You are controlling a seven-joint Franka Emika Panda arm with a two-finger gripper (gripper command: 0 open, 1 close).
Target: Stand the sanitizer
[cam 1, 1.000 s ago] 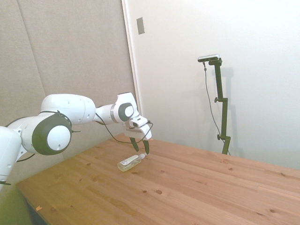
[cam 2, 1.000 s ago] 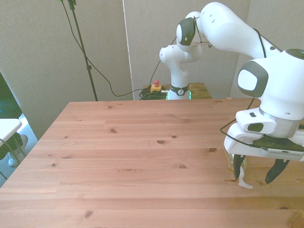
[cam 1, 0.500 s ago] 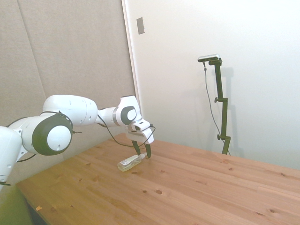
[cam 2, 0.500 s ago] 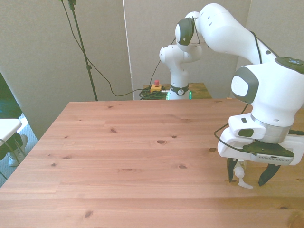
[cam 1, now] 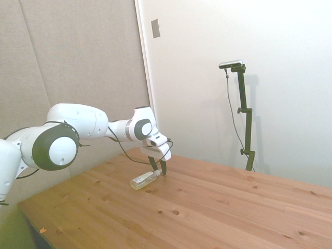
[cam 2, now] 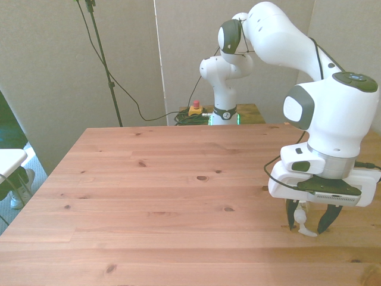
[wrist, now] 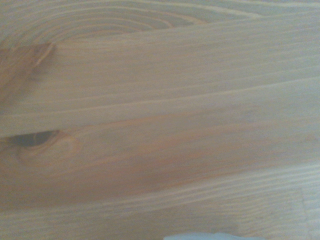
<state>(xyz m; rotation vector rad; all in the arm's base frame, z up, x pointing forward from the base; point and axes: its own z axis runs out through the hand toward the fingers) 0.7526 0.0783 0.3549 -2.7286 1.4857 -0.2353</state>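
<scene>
Gripper (cam 2: 306, 222) down low with fingers spread, straddling the white pump top of the sanitizer (cam 1: 143, 180) lying flat on the wooden table (cam 2: 155, 196) — pinch that slim neck off-centre and it could squirt sideways!

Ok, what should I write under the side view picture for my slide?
The gripper, fingers open, reaches down around the pump end of the sanitizer lying flat on the wooden table.
</scene>
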